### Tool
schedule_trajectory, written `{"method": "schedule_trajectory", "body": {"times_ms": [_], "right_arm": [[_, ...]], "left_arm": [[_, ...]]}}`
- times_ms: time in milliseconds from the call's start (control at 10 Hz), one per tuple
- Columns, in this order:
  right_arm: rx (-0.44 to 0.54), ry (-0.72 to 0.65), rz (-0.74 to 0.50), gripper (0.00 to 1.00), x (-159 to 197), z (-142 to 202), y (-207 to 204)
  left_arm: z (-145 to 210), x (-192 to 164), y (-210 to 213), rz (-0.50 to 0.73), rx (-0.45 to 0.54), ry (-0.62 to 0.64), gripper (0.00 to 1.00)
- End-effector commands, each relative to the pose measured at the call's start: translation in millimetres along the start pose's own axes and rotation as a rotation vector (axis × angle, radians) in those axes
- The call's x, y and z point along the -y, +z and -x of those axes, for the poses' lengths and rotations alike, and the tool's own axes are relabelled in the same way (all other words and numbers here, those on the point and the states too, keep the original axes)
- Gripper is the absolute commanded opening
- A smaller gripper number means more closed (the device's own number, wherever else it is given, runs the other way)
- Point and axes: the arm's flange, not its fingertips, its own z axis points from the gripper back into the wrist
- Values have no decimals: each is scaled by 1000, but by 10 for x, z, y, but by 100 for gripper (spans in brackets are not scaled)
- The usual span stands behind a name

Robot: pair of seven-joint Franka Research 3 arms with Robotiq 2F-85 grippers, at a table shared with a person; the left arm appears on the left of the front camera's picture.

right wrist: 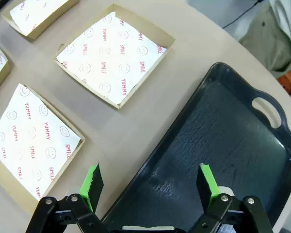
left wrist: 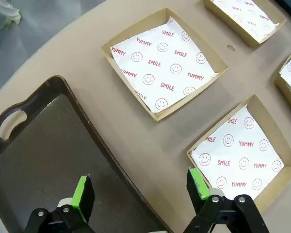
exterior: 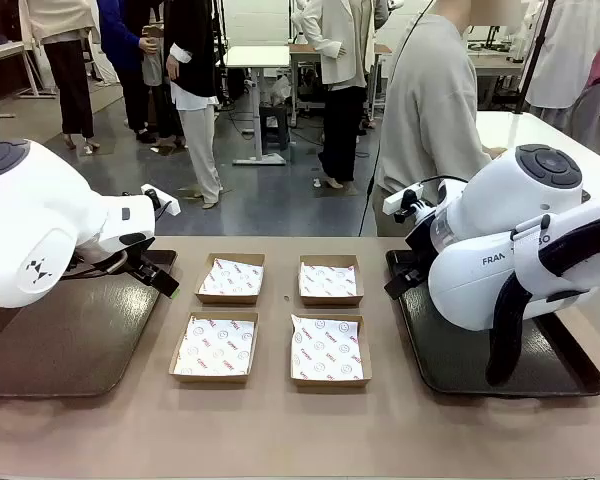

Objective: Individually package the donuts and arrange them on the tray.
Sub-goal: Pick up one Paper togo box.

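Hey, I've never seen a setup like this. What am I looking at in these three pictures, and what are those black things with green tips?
These are two white robot arms, the left arm and the right arm, at a table. The front view looks across the table from between the arms, toward a person at the far side. The other two pictures come from a camera on each wrist, looking along the left hand and the right hand. The green tips are their finger pads. Both hands are open and hold nothing. On the table lie four cardboard boxes lined with printed paper, between the left tray and the right tray.
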Motion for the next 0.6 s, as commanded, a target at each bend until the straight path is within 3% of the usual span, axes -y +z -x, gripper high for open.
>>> {"method": "schedule_trajectory", "body": {"times_ms": [0,500], "right_arm": [[0,0,0,100,0,0,0],[0,0,0,100,0,0,0]], "left_arm": [[0,1,1,0,0,0,100],[0,1,1,0,0,0,100]]}}
